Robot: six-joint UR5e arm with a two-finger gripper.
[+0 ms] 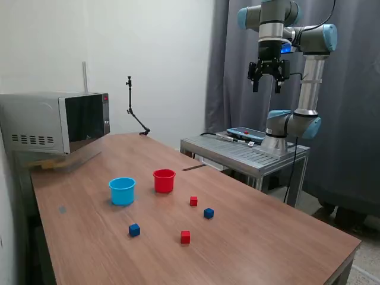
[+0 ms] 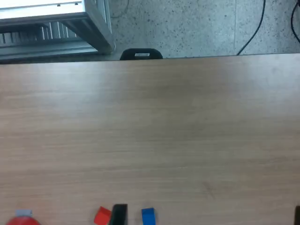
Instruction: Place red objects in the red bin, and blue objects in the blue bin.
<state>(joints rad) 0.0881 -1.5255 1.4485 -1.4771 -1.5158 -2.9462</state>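
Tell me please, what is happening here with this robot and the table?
Nothing is being handled yet. The gripper hangs open high above the table, holding nothing. Two red cubes and two blue cubes lie loose on the wood. The red cup and blue cup stand side by side; I see nothing inside them.

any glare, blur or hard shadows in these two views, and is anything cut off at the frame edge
Exterior view: even, soft light, only faint shadows under the red cup and blue cup; the microwave door reflects a little; all sharp. Wrist view: the table is flatly lit and slightly soft, with no glare; a red cube, a blue cube and the red cup's rim are cropped by the frame edge.
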